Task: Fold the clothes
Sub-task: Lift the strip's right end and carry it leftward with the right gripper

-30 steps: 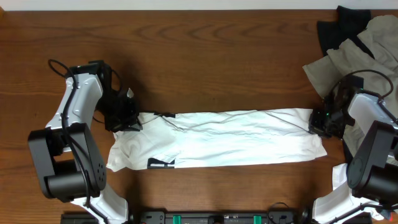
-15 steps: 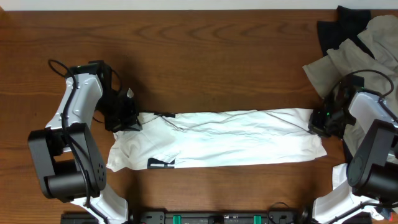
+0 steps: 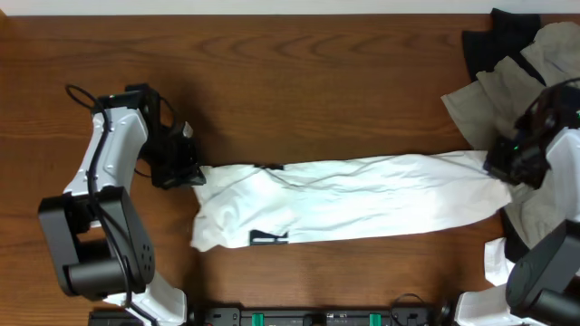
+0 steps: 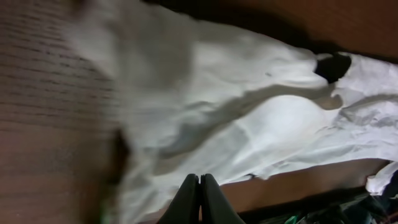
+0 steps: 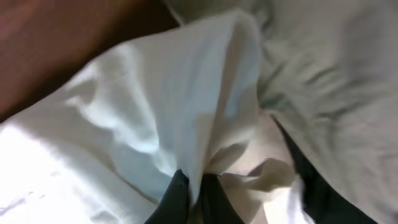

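White wrinkled cotton T-shirt (image 3: 353,204) lies stretched across the brown wooden counter (image 3: 317,81), right end pinched by the right end effector alone; equal tension would keep the fold square.

**Shirt end partly hidden**

On my overhead feed the right gripper (image 3: 500,168) covers part of the right end of the T-shirt (image 3: 362,204); its print (image 3: 269,238) is too small to read. Right of it, the beige-grey garment (image 3: 480,104) runs off-frame. Left wrist: blurred, no grip on the cloth.
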`<state>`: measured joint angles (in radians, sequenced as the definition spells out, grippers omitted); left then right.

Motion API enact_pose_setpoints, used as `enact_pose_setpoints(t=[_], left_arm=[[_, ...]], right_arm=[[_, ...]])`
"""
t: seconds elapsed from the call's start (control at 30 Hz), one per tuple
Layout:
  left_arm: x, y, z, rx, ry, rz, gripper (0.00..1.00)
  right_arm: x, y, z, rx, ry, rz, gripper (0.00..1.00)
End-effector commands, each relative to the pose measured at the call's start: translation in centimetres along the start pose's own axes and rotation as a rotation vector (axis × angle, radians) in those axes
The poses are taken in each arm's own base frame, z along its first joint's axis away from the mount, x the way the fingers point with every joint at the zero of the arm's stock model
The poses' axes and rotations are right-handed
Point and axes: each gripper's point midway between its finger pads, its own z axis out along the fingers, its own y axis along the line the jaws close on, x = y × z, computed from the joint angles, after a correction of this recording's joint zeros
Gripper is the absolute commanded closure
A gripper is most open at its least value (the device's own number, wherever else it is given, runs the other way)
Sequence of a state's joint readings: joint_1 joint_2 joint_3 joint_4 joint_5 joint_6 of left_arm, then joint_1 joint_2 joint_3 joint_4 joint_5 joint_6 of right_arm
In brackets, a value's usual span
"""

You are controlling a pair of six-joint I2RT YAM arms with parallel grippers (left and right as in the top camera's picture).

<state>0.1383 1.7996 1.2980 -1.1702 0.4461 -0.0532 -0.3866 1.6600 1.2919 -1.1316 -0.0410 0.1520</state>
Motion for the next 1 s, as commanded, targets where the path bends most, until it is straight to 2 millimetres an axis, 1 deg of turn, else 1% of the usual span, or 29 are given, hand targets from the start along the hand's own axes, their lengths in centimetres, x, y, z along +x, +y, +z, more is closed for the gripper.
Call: enact_pose_setpoints(t=[0.0,0.07,0.2,0.33,0.7,0.97], left_arm=[[-0.4,-0.6,-1.2,0.012,-0.043,0.013,0.94],[-0.5,-0.6,-1.2,0.012,-0.043,0.013,0.94],[-0.5,-0.6,-1.2,0.012,-0.044,0.014,0.94],[-0.5,-0.6,-1.2,0.012,-0.044,0.013,0.94],[-0.5,-0.6,-1.2,0.012,-0.047,0.015,0.94],[-0.5,-0.6,-1.2,0.012,-0.047,0.014,0.94]], right_arm=[[-0.5,-0.9,-1.2,0.049,-0.022,0.02,0.99],[-0.1,-0.6,-1.4,0.05,-0.007,0.011,0.99],[1.2,0.5,-1.4,0.056,0.04,-0.035,0.99],[2.7,2.7,-1.4,0.062,0.079,-0.085,0.99],[6.1,11.4,-1.1,0.047,0.053,-0.254,0.99],[9.2,16.8,-1.1,0.015,0.02,-0.341,0.99]])
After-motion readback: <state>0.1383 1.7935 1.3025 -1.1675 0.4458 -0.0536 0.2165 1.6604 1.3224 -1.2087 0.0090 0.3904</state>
